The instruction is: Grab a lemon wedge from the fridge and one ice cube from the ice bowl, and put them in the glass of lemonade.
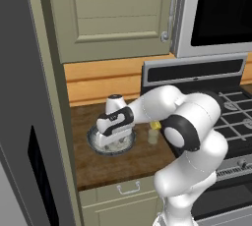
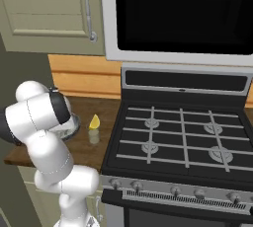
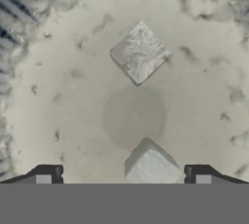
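Hand view — ice cube (image 3: 140,52) between open gripper (image 3: 123,173)

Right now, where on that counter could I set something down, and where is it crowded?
Free: the wood counter strip in front of the ice bowl, toward its front edge, and the patch between the glass of lemonade and the stove. Crowded: over the ice bowl, where the open gripper hovers above the ice cubes.

Even, soft rendered light; no glare. Hand view coarse, blurry, round shadow on ice bowl (image 3: 73,121) floor.
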